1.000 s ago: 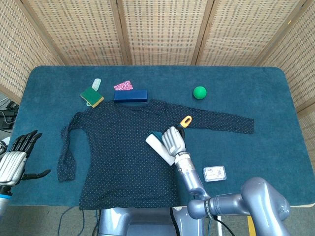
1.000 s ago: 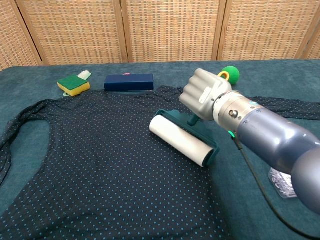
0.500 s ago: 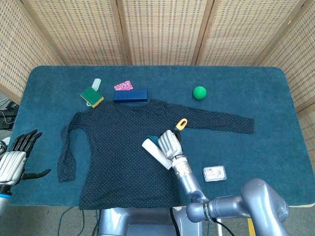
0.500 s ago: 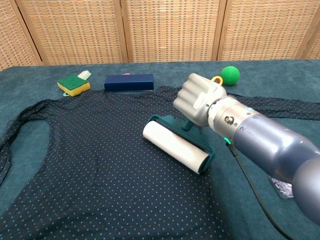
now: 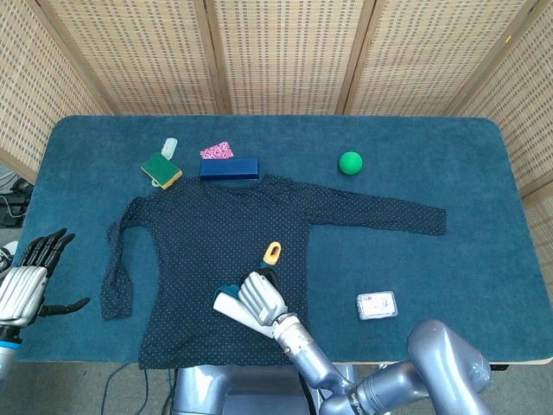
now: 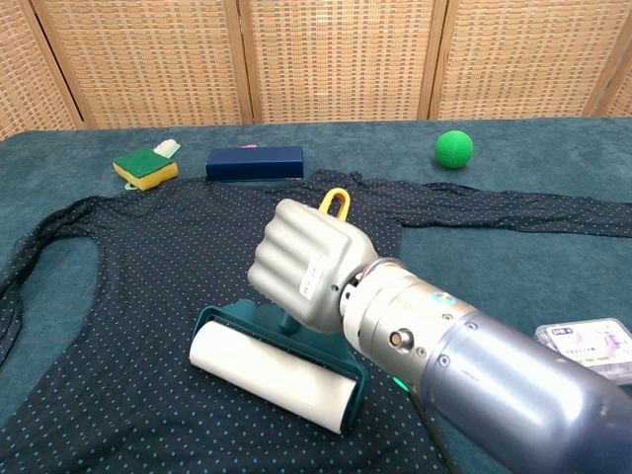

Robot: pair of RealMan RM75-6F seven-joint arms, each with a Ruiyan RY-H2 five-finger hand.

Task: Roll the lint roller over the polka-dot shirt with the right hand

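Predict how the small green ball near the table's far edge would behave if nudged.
The small green ball looks round, so it would probably roll freely. It sits apart on the blue cloth-covered table, whose pile might slow it. It seems light.

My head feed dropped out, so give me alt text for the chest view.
The right hand grips a lint roller lying on a dark polka-dot shirt on the blue table. A sponge, navy box and green ball sit behind.

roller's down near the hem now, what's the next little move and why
Probably push the lint roller back up the polka-dot shirt toward the collar, to the right over the same strip. The right hand grips the handle, and the roll lies on the fabric near the bottom hem, so little shirt is left ahead.
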